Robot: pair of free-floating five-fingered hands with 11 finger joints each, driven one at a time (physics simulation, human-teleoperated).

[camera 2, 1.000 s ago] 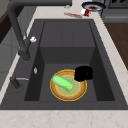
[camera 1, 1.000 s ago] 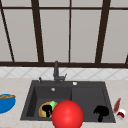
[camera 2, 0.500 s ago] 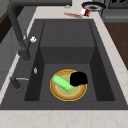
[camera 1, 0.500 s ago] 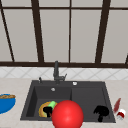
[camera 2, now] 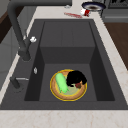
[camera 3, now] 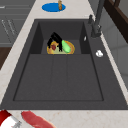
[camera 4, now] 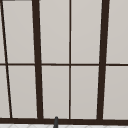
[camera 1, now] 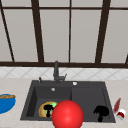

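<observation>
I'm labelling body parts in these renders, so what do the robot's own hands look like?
Both are plain black, human-shaped hands with nothing attached: no arms, sleeves, cables or markings. The left hand shows as a dark silhouette with a thumb and fingers over the plate in the sink. The right hand is the same flat matte black, with no lighter parts or seams to make out.

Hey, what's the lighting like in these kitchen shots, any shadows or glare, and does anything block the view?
Front view: flat, even light, no glare on the window; a red ball hides part of the sink and the plate. Left side view: the left hand over the plate reads as a plain black shape, casting no clear shadow. Right side view: the basin's walls look only slightly darker than its floor.
</observation>
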